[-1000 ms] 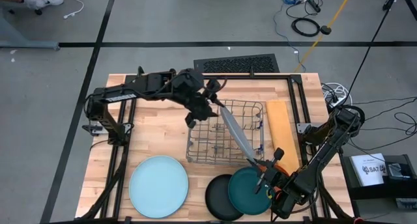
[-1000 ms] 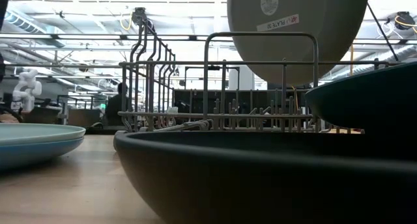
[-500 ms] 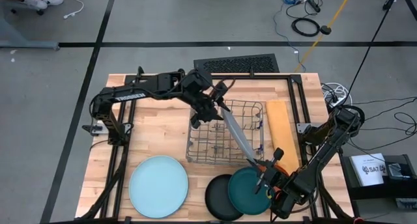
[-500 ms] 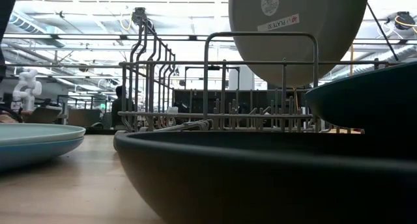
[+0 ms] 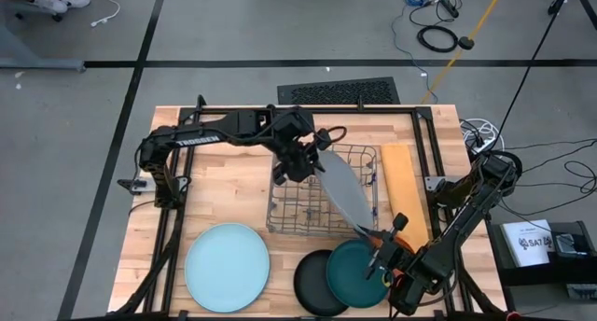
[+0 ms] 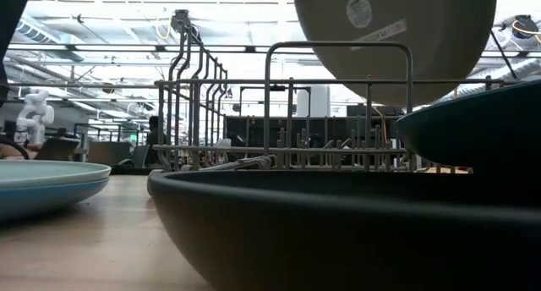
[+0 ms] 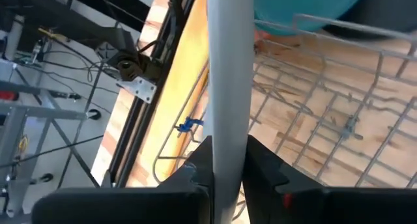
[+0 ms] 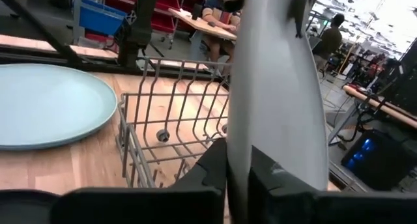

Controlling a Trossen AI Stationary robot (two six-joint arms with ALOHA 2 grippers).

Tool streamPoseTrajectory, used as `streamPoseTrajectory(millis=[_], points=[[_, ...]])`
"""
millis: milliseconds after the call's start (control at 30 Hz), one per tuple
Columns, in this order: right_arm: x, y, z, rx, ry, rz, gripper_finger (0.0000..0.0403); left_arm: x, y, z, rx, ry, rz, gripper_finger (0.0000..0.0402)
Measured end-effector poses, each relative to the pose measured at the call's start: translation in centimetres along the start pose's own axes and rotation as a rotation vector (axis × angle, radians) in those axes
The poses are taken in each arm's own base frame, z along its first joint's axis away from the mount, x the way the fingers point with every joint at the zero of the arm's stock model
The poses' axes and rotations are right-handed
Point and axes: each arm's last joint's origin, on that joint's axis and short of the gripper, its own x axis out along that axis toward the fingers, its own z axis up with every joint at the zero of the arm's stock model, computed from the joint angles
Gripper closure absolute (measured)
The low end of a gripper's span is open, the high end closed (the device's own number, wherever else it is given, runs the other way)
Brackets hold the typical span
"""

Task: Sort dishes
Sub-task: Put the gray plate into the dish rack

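Grey plate (image 5: pixel 341 188), edge-on and tilted over the wire rack (image 5: pixel 300 212), now sits pinched at both ends: the left hand (image 5: pixel 312 156), which a second ago stood spread just short of the upper rim, has moved in and closed onto it, while the right hand (image 5: pixel 374 244) still clamps the lower rim (its fingers (image 8: pixel 257 180) straddle the edge in its own wrist view). That looks like a handover, so the right hand can probably let go soon and leave the left to seat the plate between the rack's wires.

Near the right hand the dark teal plate (image 5: pixel 354 273) overlaps the black plate (image 5: pixel 312 284); the pale blue plate (image 5: pixel 227 266) lies well apart on the wooden surface (image 5: pixel 229 188). An orange board (image 5: pixel 402 189) rests beside the rack. Rack wires below the tilted plate could catch its rim.
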Motion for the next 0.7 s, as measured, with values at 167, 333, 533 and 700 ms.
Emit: streamPoseTrajectory(millis=[167,333,533,700], points=[[-0.2,0.4,0.3,0.035,-0.002,0.014,0.0307,-0.2,-0.4,0.0,0.068,0.033,-0.032,0.0386],[-1.0,1.1,0.8,0.034,-0.012,0.054,0.0218,-1.9,-0.2,1.3,0.120,0.072,-0.054,0.0389],[-2.4,1.5,1.5,0.032,-0.017,0.122,0.0159,-5.0,-0.3,3.4,0.174,0.091,-0.099,0.0392],[-4.2,0.9,2.5,0.100,0.016,0.235,0.0159,-7.8,-1.1,4.4,0.189,0.145,-0.168,0.0396]])
